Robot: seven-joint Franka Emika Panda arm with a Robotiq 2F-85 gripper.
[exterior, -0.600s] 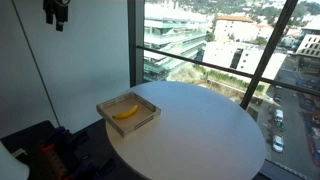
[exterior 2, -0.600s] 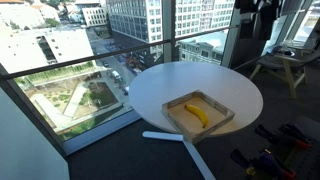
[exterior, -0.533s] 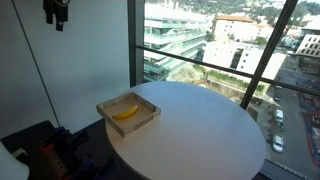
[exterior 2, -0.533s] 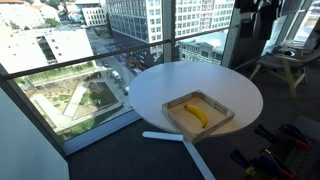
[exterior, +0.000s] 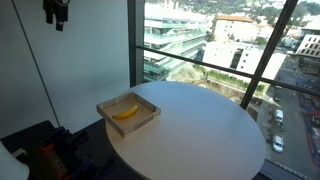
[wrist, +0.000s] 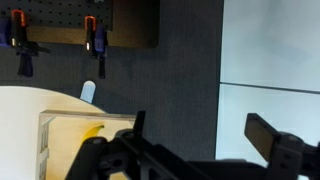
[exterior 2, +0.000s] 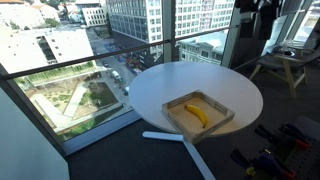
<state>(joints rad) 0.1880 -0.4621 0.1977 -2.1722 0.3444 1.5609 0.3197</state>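
— One long yellow banana (exterior: 125, 112)! Where is it?

— It lies flat inside a shallow wooden tray (exterior: 109, 120). You can see the banana (exterior 2: 198, 114) in both exterior views, in the middle of the tray (exterior 2: 180, 100).

— And where is the tray?

— It sits on the round white worktop (exterior: 200, 130), right at the edge. That is the edge on the side away from the big windows (exterior: 210, 50).

— Do the jaws hold the banana?

— No. The jaws are high up in the air, well apart from the banana and the tray. They touch nothing.

— Are the jaws open or closed?

— They are wide apart. In the wrist view the two black fingers (wrist: 268, 135) stand far from each other, and you can see the dark grey floor (wrist: 185, 60) between them.

— What else does the wrist view show?

— The banana (wrist: 92, 133) peeks out low on the left, in the tray (wrist: 70, 118), just beside one finger. A bit of the white worktop (wrist: 20, 110) shows next to the tray. Past the worktop, orange and blue clamps (wrist: 92, 38) hang on a dark board.
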